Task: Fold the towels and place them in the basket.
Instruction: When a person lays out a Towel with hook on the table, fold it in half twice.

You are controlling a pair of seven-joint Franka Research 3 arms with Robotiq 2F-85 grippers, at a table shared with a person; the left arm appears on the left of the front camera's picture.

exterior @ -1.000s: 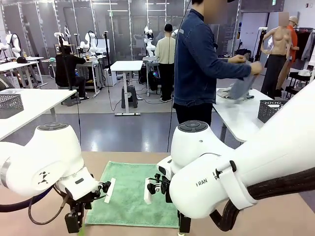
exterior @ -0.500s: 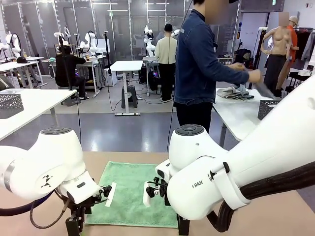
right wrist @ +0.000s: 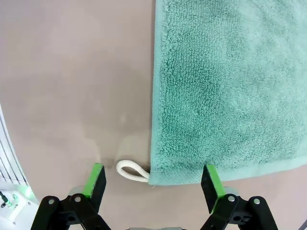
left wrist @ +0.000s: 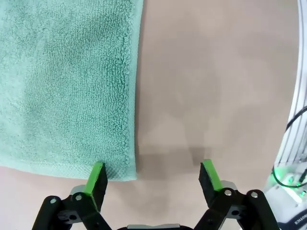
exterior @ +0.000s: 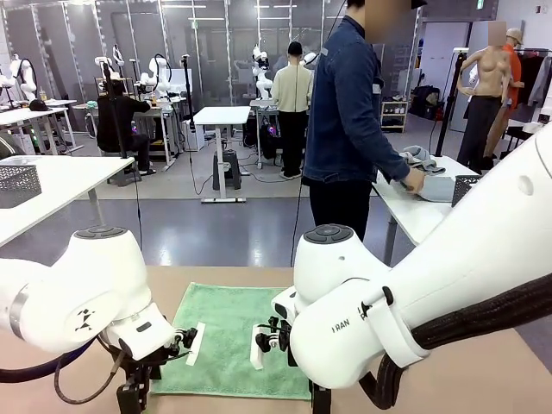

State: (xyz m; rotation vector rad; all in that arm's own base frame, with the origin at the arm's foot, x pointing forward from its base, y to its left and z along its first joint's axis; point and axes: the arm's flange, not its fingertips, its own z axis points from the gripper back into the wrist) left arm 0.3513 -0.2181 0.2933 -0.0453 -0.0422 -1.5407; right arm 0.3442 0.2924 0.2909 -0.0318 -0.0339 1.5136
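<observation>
On the table between both arms, the towel lies flat. Left gripper and right gripper hang spread wide over its near corners, gripping nothing. Best bet: pinch both corners evenly, dodging the white loop, so the fold comes out square.

Mint-green terry towel flat, unfolded, spread open; white loop tag at corner.

Fluffy looped terry towel, matt smooth tabletop, perhaps laminate, glossy white arm shells
</observation>
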